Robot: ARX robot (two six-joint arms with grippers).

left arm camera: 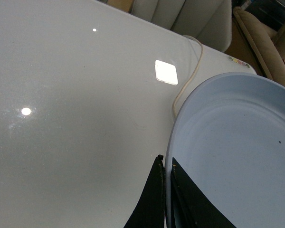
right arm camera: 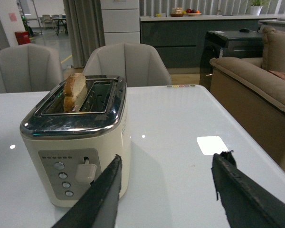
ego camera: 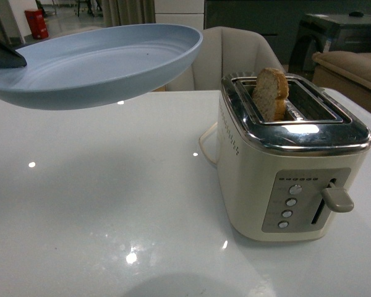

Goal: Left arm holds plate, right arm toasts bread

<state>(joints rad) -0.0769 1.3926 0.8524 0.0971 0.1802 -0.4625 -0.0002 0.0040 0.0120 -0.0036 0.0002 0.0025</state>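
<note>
Our left arm (left arm camera: 165, 164) shuts its jaws on the plate (ego camera: 99, 62) rim, holding it above the table (ego camera: 111, 204) beside the toaster (ego camera: 290, 179), presumably to receive the bread (ego camera: 271, 93) standing in the slot. Our right arm (right arm camera: 166, 161) has its jaws wide open and empty.

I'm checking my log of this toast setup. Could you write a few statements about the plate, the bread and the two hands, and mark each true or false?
1. The left hand grips the plate by its rim. True.
2. The bread lies on the plate. False: it stands upright in a slot of the toaster; the plate is empty.
3. The right hand is open and holds nothing. True.
4. The plate rests on the table. False: it is held in the air above it.
</note>
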